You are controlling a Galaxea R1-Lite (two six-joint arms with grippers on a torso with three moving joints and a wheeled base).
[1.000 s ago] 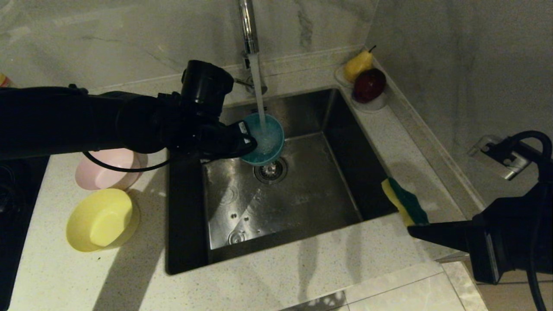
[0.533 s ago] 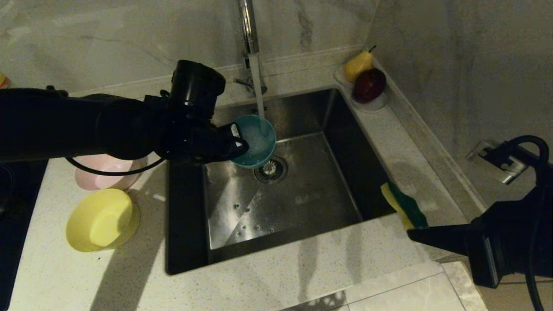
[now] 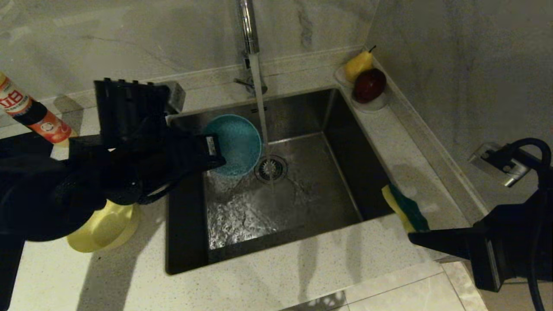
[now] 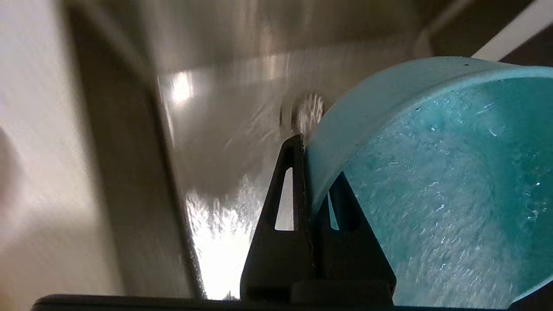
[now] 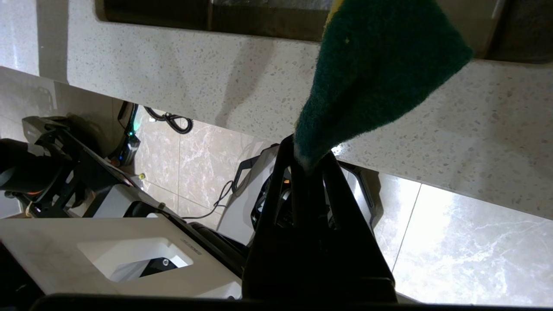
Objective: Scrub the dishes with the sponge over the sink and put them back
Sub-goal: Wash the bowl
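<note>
My left gripper [image 3: 218, 160] is shut on the rim of the light blue bowl [image 3: 233, 144] and holds it slightly tilted over the left part of the sink [image 3: 311, 194]. In the left wrist view one finger lies outside the bowl [image 4: 432, 172] and one inside, and the left gripper [image 4: 317, 157] pinches the wet rim. Water from the tap [image 3: 247, 26] falls past the bowl onto the drain [image 3: 271, 168]. The yellow bowl [image 3: 103, 229] sits on the counter, partly under my left arm. My right gripper [image 3: 412, 235] is shut on the green and yellow sponge [image 3: 408, 207] at the sink's right front corner; the right wrist view shows the sponge [image 5: 376, 73] hanging from the right gripper [image 5: 309, 151].
A pear [image 3: 357, 65] and a dark red apple [image 3: 369, 84] rest on saucers at the back right corner. A red and white bottle [image 3: 30, 114] lies at the far left. Water spreads over the sink floor.
My left arm drew back to the left, pulling the blue bowl out of the water stream and tipping it. The arm now covers the pink bowl. The right arm stayed put.
</note>
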